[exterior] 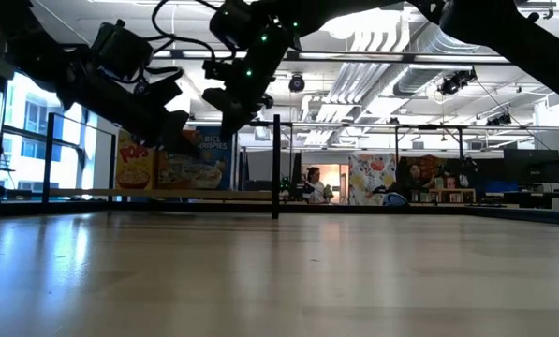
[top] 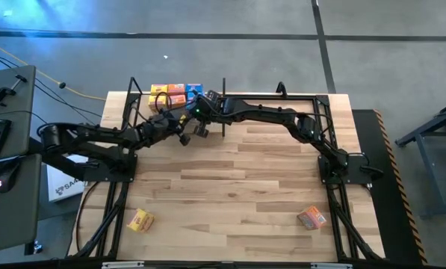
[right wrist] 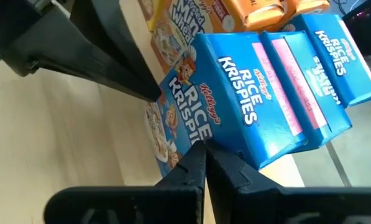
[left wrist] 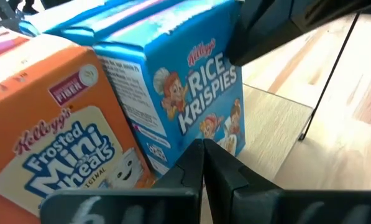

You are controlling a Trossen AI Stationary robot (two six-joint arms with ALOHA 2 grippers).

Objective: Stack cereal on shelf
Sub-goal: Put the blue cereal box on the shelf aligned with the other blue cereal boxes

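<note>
Several cereal boxes stand on the shelf at the table's far left: yellow, orange and blue. My left gripper is shut, its tips before the lower front face of a blue Rice Krispies box, beside an orange Frosted Mini Wheats box. My right gripper is shut too. It points down at the same blue box from above the shelf. More blue boxes stand behind it. Both grippers hang close together in the low view: left, right. My left gripper has its shut fingertips right at the blue box's front face, low on it, coming from the table's near side; whether they touch it I cannot tell. My right gripper has its shut fingertips at the front face of the blue box, slanting down from above; whether they touch I cannot tell.
A yellow box lies near the table's near left corner and an orange box near the near right corner. Thin black posts frame the shelf. The two arms nearly cross at the shelf's right end. People show in the room behind.
</note>
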